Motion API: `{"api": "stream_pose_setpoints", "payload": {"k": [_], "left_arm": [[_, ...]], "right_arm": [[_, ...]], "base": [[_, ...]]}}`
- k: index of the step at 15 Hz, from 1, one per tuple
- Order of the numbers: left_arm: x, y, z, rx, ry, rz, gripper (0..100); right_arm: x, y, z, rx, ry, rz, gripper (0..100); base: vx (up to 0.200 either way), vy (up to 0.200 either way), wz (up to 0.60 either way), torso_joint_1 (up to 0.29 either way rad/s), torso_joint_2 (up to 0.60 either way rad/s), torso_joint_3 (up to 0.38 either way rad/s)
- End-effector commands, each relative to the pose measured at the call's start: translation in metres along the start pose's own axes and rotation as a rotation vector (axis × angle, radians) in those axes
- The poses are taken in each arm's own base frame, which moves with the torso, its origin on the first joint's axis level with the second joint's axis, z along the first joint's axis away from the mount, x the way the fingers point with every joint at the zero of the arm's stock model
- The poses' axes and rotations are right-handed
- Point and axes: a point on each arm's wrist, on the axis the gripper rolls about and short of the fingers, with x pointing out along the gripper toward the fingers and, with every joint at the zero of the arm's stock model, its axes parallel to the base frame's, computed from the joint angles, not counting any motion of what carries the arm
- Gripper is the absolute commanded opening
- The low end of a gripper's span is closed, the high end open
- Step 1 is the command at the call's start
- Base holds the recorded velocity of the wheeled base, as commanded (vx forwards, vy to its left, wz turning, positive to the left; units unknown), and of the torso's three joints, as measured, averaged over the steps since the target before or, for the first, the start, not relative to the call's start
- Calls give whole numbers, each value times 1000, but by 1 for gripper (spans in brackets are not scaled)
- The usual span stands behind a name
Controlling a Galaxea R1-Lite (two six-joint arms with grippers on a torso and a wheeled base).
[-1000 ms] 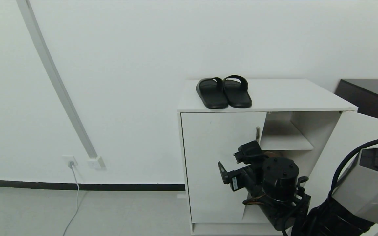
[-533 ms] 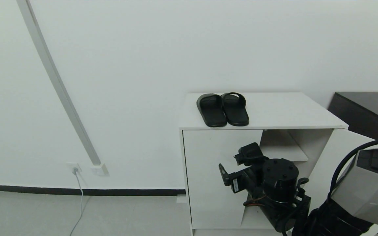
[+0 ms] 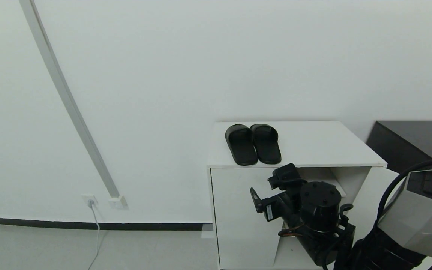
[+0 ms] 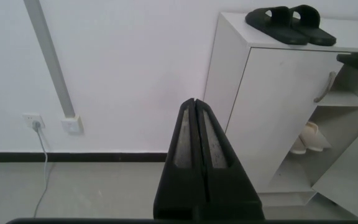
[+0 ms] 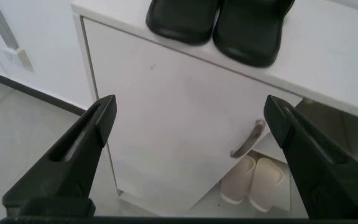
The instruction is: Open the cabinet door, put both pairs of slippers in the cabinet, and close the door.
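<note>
Right end effector [image 5: 190, 106]: spread wide, facing cabinet door [image 5: 166, 124] under black slippers [image 5: 215, 18] | left end effector [image 4: 195, 102]: pressed together, empty

A plain white wall [image 3: 201, 56] fills the far side, with a pale cable duct [image 3: 66, 101] slanting down it on the left to a small box [image 3: 117, 202] just beside a wall socket [image 3: 89, 201]. A white cord [image 3: 96, 232] hangs from the socket over the black skirting strip [image 3: 88, 225] to the light grey floor [image 3: 51, 251]. On the right stands a dark piece of furniture [image 3: 407, 142] against the wall.
</note>
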Motion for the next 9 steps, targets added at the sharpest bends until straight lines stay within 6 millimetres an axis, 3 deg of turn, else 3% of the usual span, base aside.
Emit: {"api": "stream_pose_setpoints", "payload": {"k": [1,7,9], "left_arm": [[0,0,0,0,3,1,0],[0,0,0,0,3,-1,0],[0,0,0,0,1,-1,0]], "right_arm": [[1,0,-1,-2,3,0,100],[1,1,-1,0,-3,22,100],[5,-1,-5,-9,7,25,100]], "base": [[0,0,0,217,-452,-242],[0,0,0,180,-387,-207],[0,0,0,49,-107,-49]]}}
